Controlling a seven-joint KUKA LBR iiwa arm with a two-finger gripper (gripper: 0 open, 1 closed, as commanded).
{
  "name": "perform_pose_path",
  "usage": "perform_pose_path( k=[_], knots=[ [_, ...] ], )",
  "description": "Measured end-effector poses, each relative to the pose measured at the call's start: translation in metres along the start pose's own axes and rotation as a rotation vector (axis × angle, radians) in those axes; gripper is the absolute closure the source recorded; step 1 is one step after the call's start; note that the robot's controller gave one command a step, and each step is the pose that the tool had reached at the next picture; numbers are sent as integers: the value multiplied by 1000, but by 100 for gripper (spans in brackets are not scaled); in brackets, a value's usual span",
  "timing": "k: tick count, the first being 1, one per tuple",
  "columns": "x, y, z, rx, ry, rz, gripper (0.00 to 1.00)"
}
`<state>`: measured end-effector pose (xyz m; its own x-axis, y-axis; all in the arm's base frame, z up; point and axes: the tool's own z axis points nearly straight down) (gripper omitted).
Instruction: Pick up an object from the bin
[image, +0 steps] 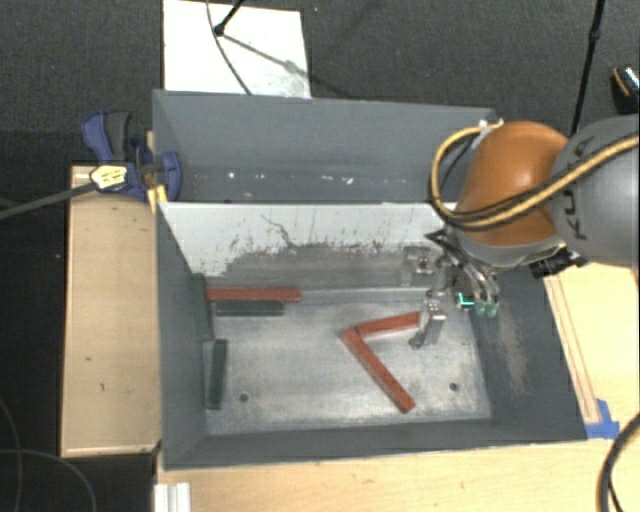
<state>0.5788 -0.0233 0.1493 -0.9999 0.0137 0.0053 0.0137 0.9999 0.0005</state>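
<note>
The bin (330, 150) is dull grey, its back wall streaked with dark scratches. The left red bar (253, 294) and the two middle red bars (378, 372) are brick red. Two dark bars (214, 373) look greenish grey. The wrist cover (510, 180) is orange.

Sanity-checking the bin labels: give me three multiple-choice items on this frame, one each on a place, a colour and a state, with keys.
1. Where in the bin is the pincer?
A. left front corner
B. at the upper right end of the red angled piece
C. middle of the front edge

2. What colour is the bar by the left wall?
A. dark green
B. yellow
C. white

3. How does the red straight bar lie?
A. on end
B. across the rim
C. flat, at the foot of the back wall

Key: 1 B, it hangs right by that end. 2 A, it looks dark green against the grey floor. 3 C, its whole length rests along the wall foot.
</note>
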Motion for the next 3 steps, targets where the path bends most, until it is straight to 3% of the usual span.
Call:
perform_pose_path(
  k=[1, 2, 3],
  knots=[
    [6, -6, 81, -1, -2, 240, 0],
    [4, -7, 79, 0, -7, 237, 100],
    [8, -7, -81, -2, -17, 245, 100]
  ],
)
